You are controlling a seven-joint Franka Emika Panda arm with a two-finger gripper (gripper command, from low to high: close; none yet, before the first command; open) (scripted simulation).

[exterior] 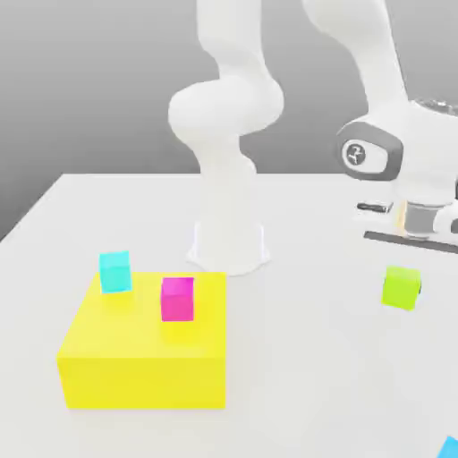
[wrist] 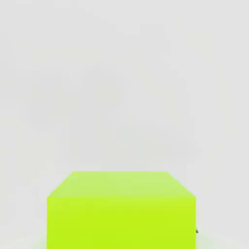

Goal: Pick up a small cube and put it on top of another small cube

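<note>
the small lime-green cube (exterior: 402,287) is held in the gripper above the white surface (exterior: 313,358) at the exterior view's right, below the arm's hand (exterior: 420,192). in the hand view the cube (wrist: 121,211) is seen close up, between the fingers. the gripper is closed on the cube. a cyan cube (exterior: 114,271) and a magenta cube (exterior: 177,299) are seated on the big yellow block (exterior: 143,358).

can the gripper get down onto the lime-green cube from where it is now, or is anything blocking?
It is already there. The lime-green cube is held in the gripper above the bare white table, well apart from the big yellow block with the cyan cube and magenta cube. The hand has its fingers around it.
</note>
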